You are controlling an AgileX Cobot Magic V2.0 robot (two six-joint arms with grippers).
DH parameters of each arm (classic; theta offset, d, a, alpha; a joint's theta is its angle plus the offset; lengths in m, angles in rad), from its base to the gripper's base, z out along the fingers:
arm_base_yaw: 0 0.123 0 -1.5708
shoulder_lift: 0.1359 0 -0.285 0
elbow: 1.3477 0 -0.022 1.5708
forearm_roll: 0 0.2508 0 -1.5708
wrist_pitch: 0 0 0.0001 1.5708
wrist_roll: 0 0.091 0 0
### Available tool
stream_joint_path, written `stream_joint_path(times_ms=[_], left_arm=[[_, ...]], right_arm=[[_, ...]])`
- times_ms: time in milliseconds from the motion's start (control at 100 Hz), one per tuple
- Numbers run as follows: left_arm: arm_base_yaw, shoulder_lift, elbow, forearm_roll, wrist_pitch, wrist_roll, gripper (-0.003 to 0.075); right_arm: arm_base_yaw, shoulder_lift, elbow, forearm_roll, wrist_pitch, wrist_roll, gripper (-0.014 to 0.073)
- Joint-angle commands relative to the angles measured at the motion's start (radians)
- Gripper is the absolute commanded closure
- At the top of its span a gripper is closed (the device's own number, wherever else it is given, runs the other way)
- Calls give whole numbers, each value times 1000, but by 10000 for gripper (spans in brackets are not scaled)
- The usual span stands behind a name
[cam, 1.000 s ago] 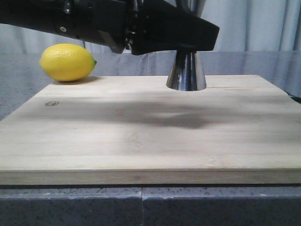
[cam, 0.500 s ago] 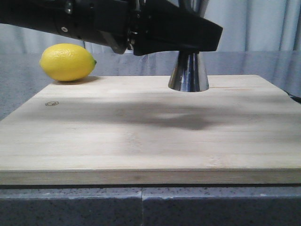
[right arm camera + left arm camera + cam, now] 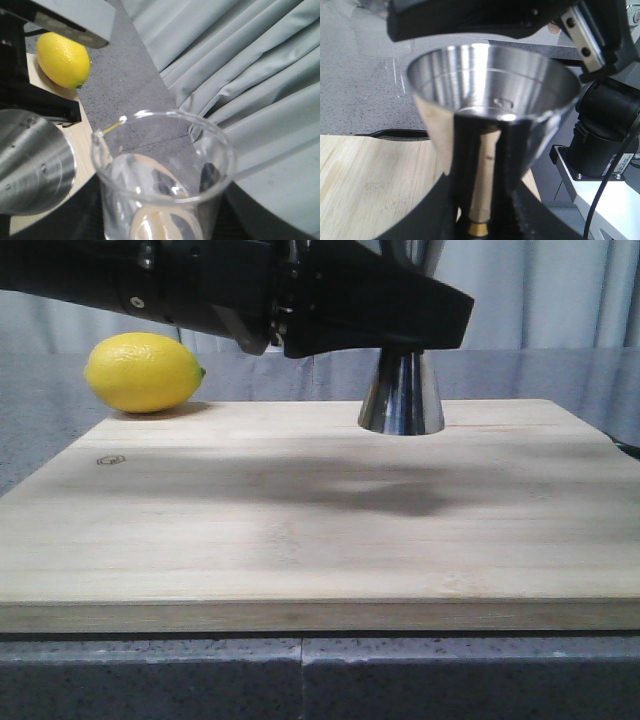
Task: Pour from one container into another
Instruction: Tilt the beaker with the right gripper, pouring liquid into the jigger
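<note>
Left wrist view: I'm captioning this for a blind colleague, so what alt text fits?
A shiny steel jigger fills the frame, its open upper cup facing the camera and its narrow waist clamped by the left gripper. A wooden board lies below, with grey countertop beyond.

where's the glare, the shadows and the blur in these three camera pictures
Front view: the arm casts a broad soft shadow on the board. Left wrist view: bright glare streaks inside the jigger. Right wrist view: the near beaker is blurred; the lemon is sharp.

Yellow lemon; shiny silver jigger; pale board.
</note>
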Motion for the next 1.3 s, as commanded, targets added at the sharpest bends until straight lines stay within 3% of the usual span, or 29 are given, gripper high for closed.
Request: stream_joint_path(times_ms=[0,1290], left_arm=[[-7,-53,-29,-68,108,-9,739],[-7,-53,-29,-68,108,-9,739]], right_arm=[[1,-24,-37,-27,-62,-8,462],[1,-22,-37,-203,-64,-8,462]])
